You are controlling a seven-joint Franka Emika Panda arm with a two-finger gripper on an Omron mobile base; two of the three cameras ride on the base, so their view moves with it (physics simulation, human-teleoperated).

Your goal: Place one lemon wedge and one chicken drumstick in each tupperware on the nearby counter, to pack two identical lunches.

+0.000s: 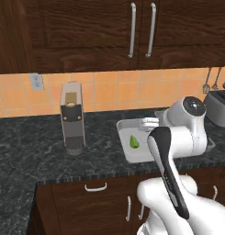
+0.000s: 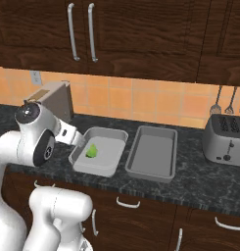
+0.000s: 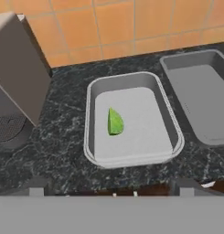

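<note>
Spread pincer (image 3: 111, 191) hangs above the shallow light-grey rectangular tray (image 3: 91, 109); green lemon wedge (image 3: 114, 122) lies a little left of the tray's centre.

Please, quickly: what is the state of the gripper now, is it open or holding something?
Gripper: open, holding nothing, above the left tupperware.

This was a rendered home kitchen: a dark speckled stone worktop (image 2: 200, 179) ran over dark wood cabinets (image 2: 141, 220) with silver handles, with matching wall cabinets (image 1: 86, 32) above an orange tiled backsplash (image 2: 156, 103). A coffee machine (image 1: 71, 118) stood toward the worktop's left end, a silver toaster (image 2: 225, 139) toward its right, with utensils (image 2: 224, 100) hanging behind.
</note>
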